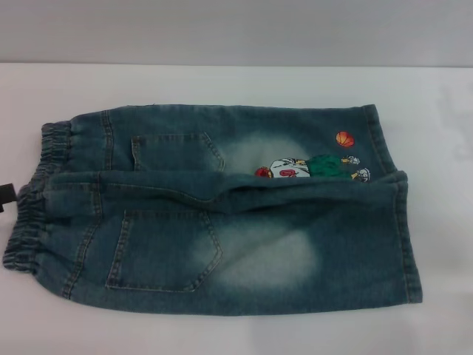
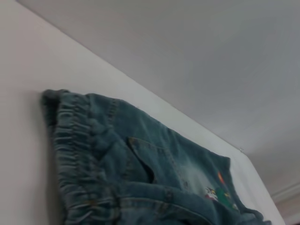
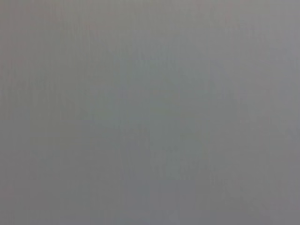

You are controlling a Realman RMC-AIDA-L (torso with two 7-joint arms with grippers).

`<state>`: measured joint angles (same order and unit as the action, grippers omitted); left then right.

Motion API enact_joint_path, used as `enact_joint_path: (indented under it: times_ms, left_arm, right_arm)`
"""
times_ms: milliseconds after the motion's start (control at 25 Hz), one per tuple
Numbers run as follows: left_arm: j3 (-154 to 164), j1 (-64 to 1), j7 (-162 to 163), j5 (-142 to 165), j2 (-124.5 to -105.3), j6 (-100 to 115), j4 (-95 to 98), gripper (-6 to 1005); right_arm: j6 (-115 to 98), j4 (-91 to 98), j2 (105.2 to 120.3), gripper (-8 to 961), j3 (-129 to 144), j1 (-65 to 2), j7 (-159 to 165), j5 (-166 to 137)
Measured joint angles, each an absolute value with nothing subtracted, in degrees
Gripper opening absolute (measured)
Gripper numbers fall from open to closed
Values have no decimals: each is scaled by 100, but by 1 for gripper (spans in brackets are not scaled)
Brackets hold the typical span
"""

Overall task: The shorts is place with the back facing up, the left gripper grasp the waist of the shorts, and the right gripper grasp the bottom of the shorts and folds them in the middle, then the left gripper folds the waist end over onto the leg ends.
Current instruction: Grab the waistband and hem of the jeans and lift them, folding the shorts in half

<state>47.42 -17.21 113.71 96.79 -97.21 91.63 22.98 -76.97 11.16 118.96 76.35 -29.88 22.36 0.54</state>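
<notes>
The shorts lie flat on the white table, back up, with both back pockets showing. The near leg overlaps the far one along the middle and covers part of the cartoon basketball print. The waist of the shorts is the puckered band at the left; the left wrist view shows the waist close up. The leg ends lie at the right. A small black piece of the left gripper shows at the picture's left edge, beside the waistband. The right gripper is out of view.
White tabletop surrounds the shorts on all sides, with a grey wall behind its far edge. The right wrist view holds only a plain grey surface.
</notes>
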Motion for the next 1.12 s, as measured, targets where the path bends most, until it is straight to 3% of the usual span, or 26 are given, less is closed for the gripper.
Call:
enact_joint_path:
  times_ms: [360, 1120]
  left_arm:
    - [4556, -1424, 11348, 9801, -9820, 9079, 2303, 844]
    - [4593, -1565, 11733, 10452, -9918, 8509, 2321, 845]
  right_arm:
    - [-7690, 1131, 11891, 577, 7604, -3039, 2221, 62]
    - [-7675, 1098, 11864, 577, 7598, -3109, 2214, 62]
